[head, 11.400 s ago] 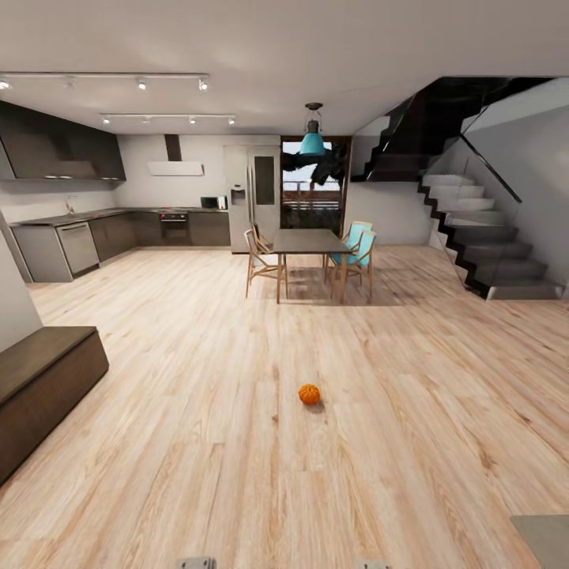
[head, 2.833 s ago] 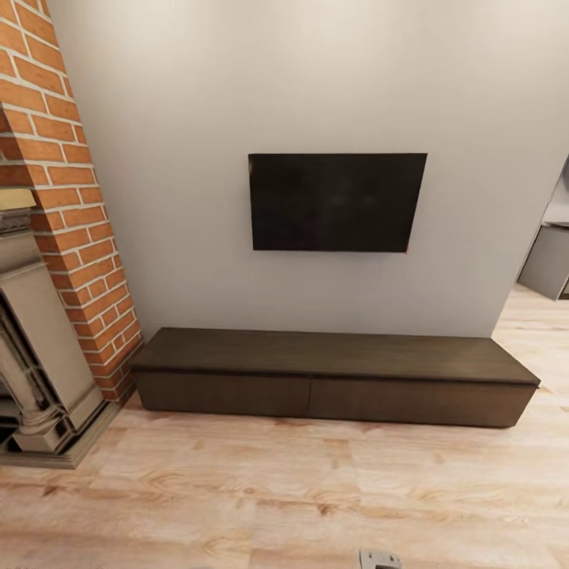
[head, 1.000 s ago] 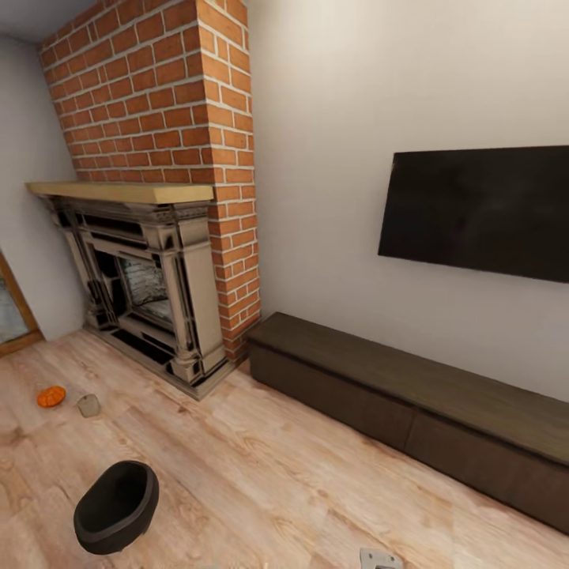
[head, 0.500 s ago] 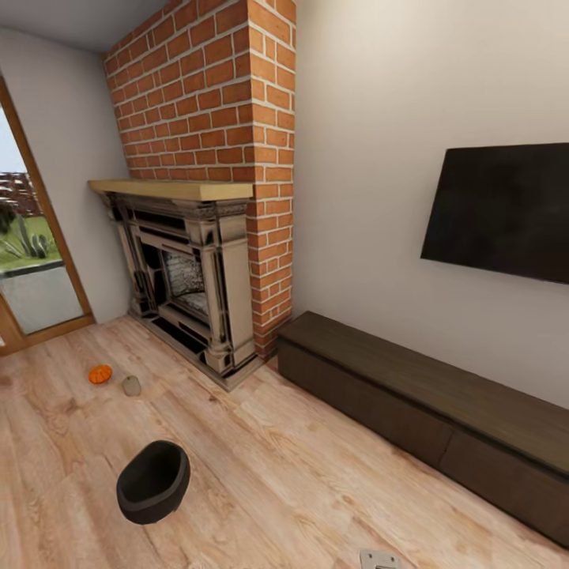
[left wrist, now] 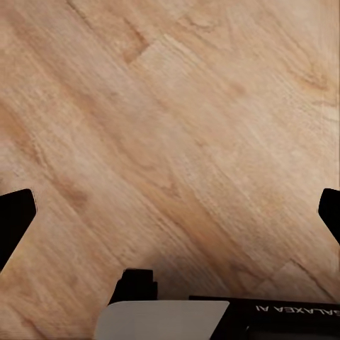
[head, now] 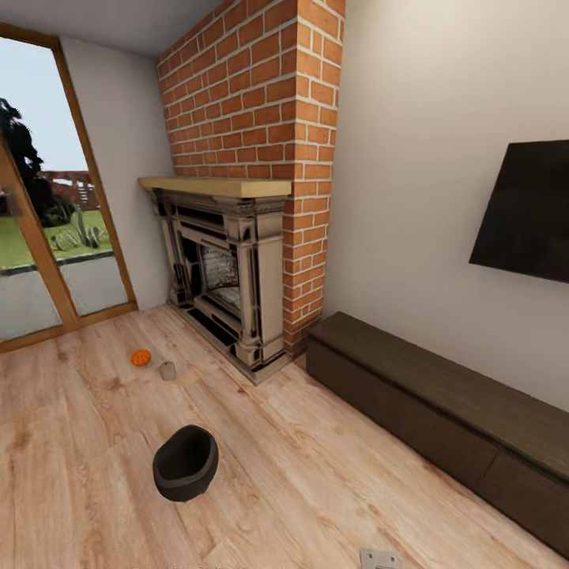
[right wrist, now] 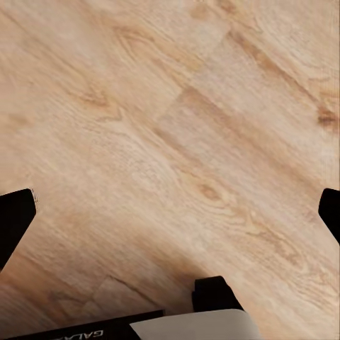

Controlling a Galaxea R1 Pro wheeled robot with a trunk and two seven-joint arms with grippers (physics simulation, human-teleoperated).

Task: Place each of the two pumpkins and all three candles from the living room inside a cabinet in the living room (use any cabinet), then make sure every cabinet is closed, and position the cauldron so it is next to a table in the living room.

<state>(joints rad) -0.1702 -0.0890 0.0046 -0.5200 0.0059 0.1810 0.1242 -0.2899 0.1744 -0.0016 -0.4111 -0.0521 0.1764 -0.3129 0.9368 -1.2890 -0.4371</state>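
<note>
1. Glass door (head: pixel 47 229) at the far left has come into the head view as the camera swung left over the last second; nothing on the floor has moved.
2. Pumpkin (head: pixel 141 358) and candle (head: pixel 167 371) lie just beside each other on the wooden floor (head: pixel 316 490), in front of the fireplace (head: pixel 225 276).
3. Cauldron (head: pixel 186 462) sits nearer the robot, well apart from both.
4. Cabinet (head: pixel 442 407) runs along the right wall, its fronts shut.
5. Left gripper (left wrist: pixel 170 216) and right gripper (right wrist: pixel 170 212) hang over bare boards, fingers spread wide, holding nothing.
6. With targets now in sight, the approach and first pickup likely follow.
</note>
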